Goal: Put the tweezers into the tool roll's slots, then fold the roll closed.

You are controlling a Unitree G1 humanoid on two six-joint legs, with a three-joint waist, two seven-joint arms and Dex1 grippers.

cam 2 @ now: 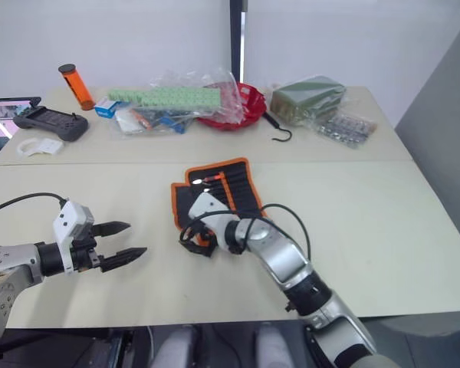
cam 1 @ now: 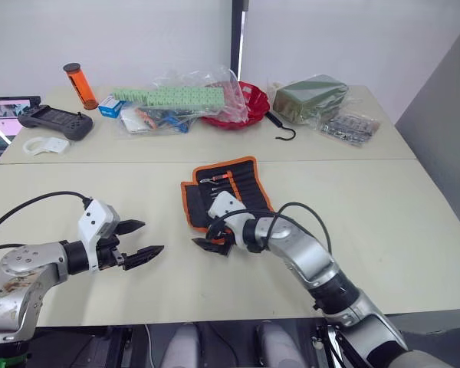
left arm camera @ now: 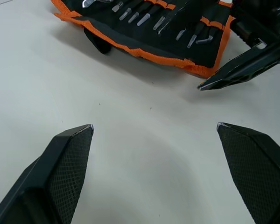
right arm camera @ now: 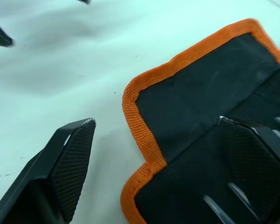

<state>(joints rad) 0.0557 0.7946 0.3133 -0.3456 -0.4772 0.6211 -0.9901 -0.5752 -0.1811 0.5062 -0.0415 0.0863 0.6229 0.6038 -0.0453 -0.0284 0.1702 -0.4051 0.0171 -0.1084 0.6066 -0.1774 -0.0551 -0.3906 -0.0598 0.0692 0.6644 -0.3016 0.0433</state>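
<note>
The tool roll (cam 1: 228,192) lies unfolded at the middle of the table, black with orange trim, its short strap (left arm camera: 96,41) sticking out from one edge. Several slim tweezers (left arm camera: 143,18) sit side by side in the slots (left arm camera: 151,9), their pointed ends poking out. My right gripper (cam 1: 212,244) is open at the roll's near left corner, with one finger (right arm camera: 252,158) over the black fabric and the other (right arm camera: 70,158) over bare table; the orange border (right arm camera: 140,135) runs between them. My left gripper (cam 1: 152,236) hovers open and holding nothing over the table, left of the roll.
Along the far edge stand an orange bottle (cam 1: 80,86), a black controller (cam 1: 54,121), plastic bags of green parts (cam 1: 172,100), the red bowl (cam 1: 245,103), a black hook (cam 1: 282,132) and an olive bag (cam 1: 318,96). Bare tabletop (cam 1: 383,222) spreads right of the roll.
</note>
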